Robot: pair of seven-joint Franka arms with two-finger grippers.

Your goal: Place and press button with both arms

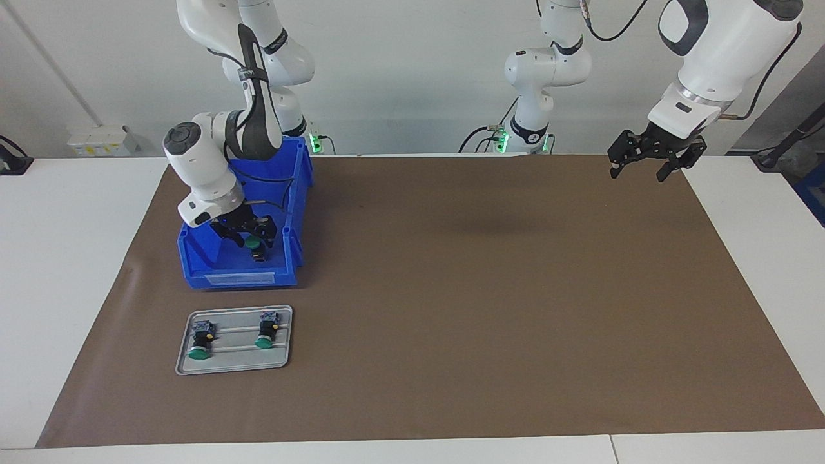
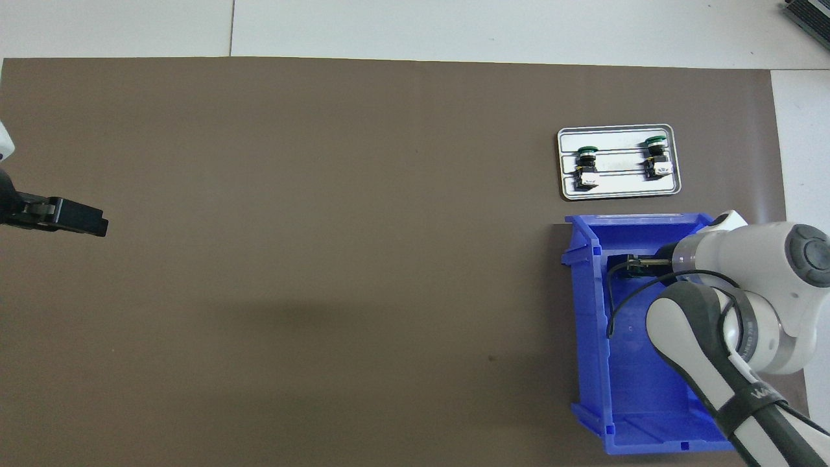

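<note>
Facing view: two buttons [image 1: 201, 340] already lie on the grey tray [image 1: 233, 367], which sits farther from my bases than the blue bin [image 1: 240, 277], toward my right arm's end of the table. I judge the task partly done: a third button [image 1: 252, 243] is in the bin, and pressing is left. My right pincer [image 1: 248, 235] is down inside the bin, directly at that green cap; its fingers stand wide open, but I cannot tell whether they grip it. My left pincer [image 1: 648, 161] waits, jaws spread and empty, over the mat's other end.

Overhead view: my right arm hides the bin's button. The left pincer [image 2: 81, 220] holds nothing.
</note>
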